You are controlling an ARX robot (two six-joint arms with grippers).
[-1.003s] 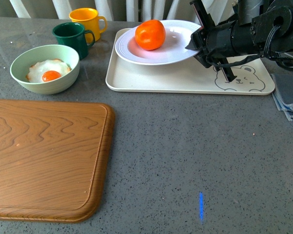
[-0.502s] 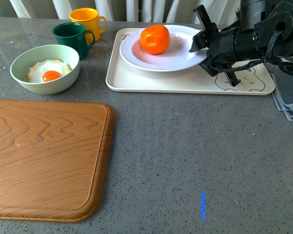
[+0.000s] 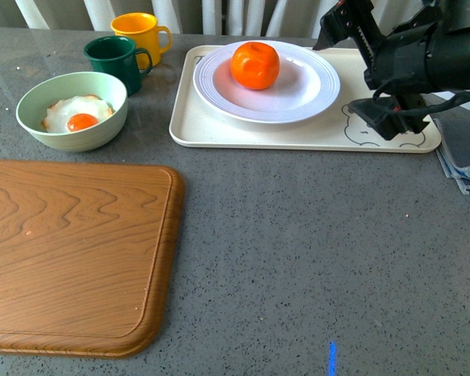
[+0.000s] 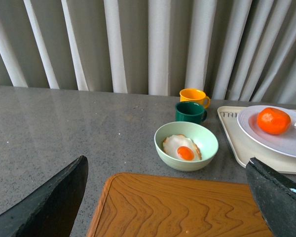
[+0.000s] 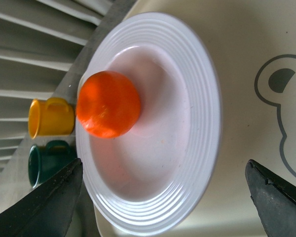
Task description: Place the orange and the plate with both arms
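Front: orange (image 3: 255,65) sat in plate (image 3: 266,81) on tray (image 3: 298,125); right gripper (image 3: 360,66) beside plate, fingers spread, empty. Left wrist: left gripper (image 4: 167,197) fingers wide apart, empty. Right wrist: orange (image 5: 108,111) on plate (image 5: 187,123), fingers apart.

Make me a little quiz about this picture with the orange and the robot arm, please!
1. True or false: the orange lies on the white plate.
2. What does the plate stand on? A) the wooden board B) the cream bear tray C) the green bowl
3. Fill in: the fried egg lies in the pale green ____.

Key:
1. True; the plate holds it.
2. B; the plate sits flat on the tray, and the right gripper is open beside it, holding nothing.
3. bowl, left of the tray, in front of the dark green mug and yellow mug.
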